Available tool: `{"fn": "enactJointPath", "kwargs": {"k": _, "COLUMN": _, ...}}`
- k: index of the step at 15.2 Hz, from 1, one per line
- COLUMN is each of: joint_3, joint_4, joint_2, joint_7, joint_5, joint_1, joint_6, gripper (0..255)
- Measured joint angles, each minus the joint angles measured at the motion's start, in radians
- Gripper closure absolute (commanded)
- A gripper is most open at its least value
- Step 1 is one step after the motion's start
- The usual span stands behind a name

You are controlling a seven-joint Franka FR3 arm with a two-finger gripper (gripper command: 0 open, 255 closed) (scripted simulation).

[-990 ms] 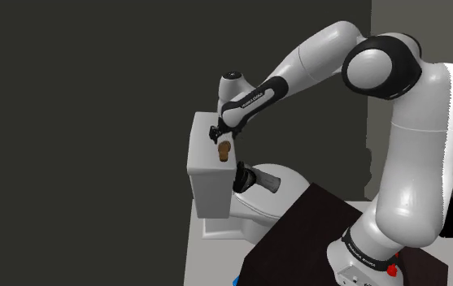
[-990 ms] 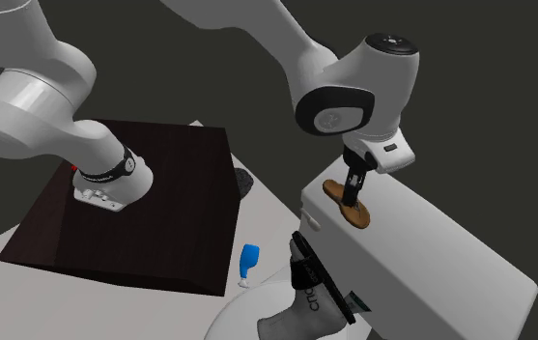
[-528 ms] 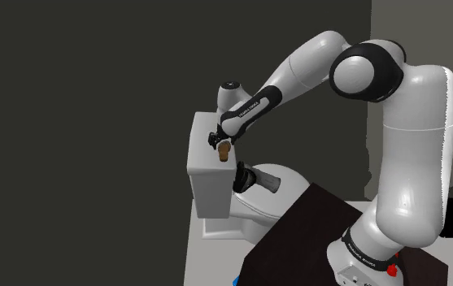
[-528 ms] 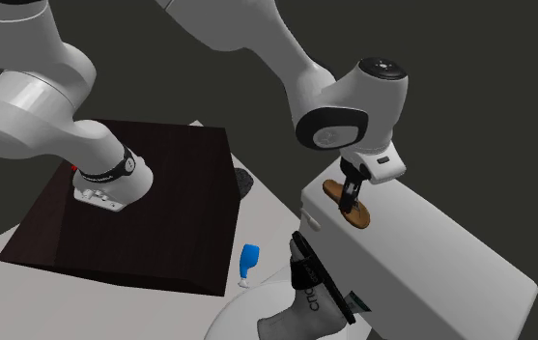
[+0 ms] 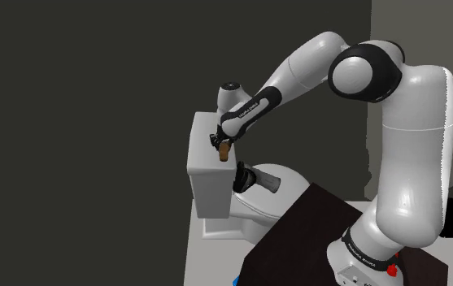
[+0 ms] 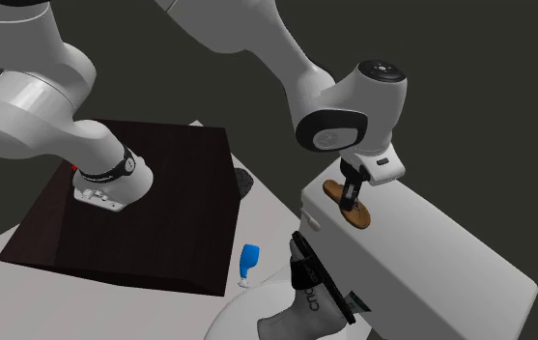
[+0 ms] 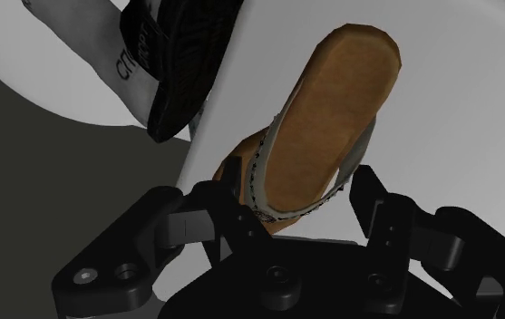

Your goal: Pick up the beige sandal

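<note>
Wrist view: the gripper [image 7: 297, 188] is open around the tan sandal's strap end, one finger on each side, the sole flat on the white toilet tank lid [image 6: 431, 232]. The risk, I'd say: the grip would sit far from the middle, so on lifting the long free end may swing down, slip loose and drop toward the black shoe [image 6: 320, 285] at seven o'clock in the second exterior view.
</note>
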Motion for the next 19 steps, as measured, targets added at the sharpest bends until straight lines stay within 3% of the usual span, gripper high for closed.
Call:
{"fn": "enactJointPath", "kwargs": {"k": 4, "joint_3": 0.001, "joint_4": -0.001, "joint_2": -0.004, "joint_7": -0.001, "joint_5": 0.001, "joint_1": 0.000, "joint_6": -0.004, "gripper": 255}}
{"fn": "enactJointPath", "kwargs": {"k": 19, "joint_3": 0.019, "joint_4": 0.018, "joint_2": -0.132, "joint_7": -0.042, "joint_5": 0.034, "joint_1": -0.010, "joint_6": -0.150, "gripper": 255}}
